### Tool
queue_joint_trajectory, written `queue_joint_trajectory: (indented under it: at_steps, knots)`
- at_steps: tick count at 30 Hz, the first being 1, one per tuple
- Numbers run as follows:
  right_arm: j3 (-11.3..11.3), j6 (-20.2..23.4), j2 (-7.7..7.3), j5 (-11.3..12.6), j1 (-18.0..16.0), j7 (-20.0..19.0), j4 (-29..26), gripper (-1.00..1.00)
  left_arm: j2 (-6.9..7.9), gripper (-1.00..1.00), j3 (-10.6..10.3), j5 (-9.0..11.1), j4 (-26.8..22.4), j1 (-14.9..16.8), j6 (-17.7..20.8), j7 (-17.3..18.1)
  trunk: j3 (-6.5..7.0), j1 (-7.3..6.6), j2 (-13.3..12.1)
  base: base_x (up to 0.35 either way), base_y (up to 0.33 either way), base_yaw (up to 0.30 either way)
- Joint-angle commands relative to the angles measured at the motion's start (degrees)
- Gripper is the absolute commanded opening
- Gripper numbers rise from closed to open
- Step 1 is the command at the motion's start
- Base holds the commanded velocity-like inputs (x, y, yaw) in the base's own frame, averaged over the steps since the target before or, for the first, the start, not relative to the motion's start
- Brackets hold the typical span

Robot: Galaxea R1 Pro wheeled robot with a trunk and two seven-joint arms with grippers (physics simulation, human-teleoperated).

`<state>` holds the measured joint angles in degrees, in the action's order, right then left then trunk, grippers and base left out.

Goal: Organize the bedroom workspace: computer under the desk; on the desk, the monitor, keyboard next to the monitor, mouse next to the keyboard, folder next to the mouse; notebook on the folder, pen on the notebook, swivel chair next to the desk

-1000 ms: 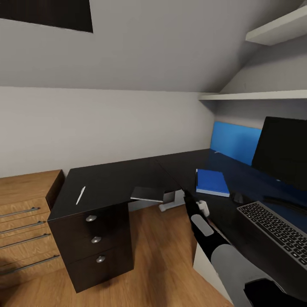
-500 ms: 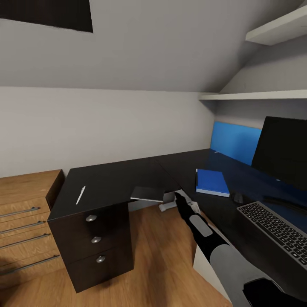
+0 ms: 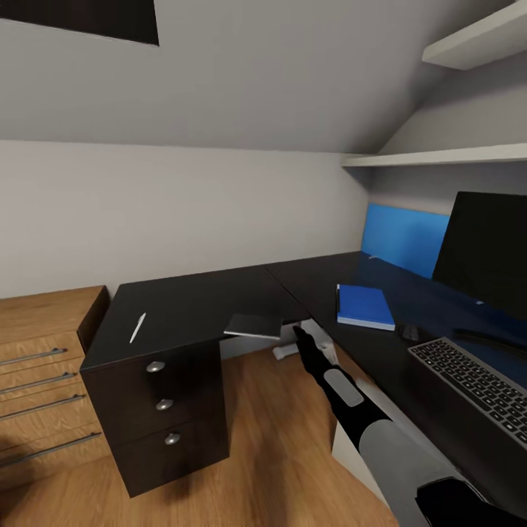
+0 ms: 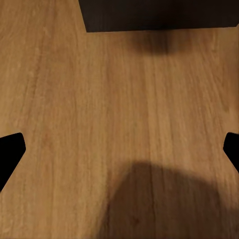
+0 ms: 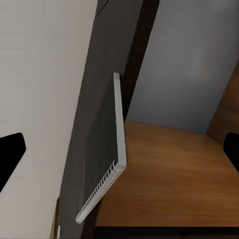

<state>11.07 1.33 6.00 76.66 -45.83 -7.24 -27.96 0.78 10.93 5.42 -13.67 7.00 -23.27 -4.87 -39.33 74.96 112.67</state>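
Pen [image 3: 137, 327] left of centre, flat on black drawer unit [image 3: 165, 380].
Notebook [image 3: 253, 326] centre frame, overhanging unit's edge.
Right gripper [image 3: 301, 336] just right of it, jaws wide, holding nothing.
Advice: slide fingers over and under overhang, pinch spine side, lift level.
Folder [image 3: 364, 307] right, on desk [image 3: 424, 315], is not target.
Left gripper [image 4: 119, 149] spread, empty, above floor.
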Motion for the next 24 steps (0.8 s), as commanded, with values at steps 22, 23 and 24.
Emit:
queue_joint_trajectory:
  at_steps: [22,23,24]
  knots:
    - [0.3,0.1,0.60,0.4,0.0,-0.8,0.1,1.00,0.11,1.00,0.2,0.6,-5.0,0.0,0.2,0.0,-4.01,4.83,8.9,0.000,0.000,0.000]
    - [0.3,0.1,0.86,0.4,0.0,-0.8,0.1,1.00,-0.16,1.00,0.6,0.6,-11.2,0.0,1.7,0.1,-4.19,5.05,9.3,0.000,0.000,0.000]
    - [0.3,0.1,0.89,0.4,0.0,-0.8,0.1,1.00,-0.28,1.00,0.6,0.6,-13.2,0.0,2.8,0.1,-4.37,5.27,9.7,0.000,0.000,0.000]
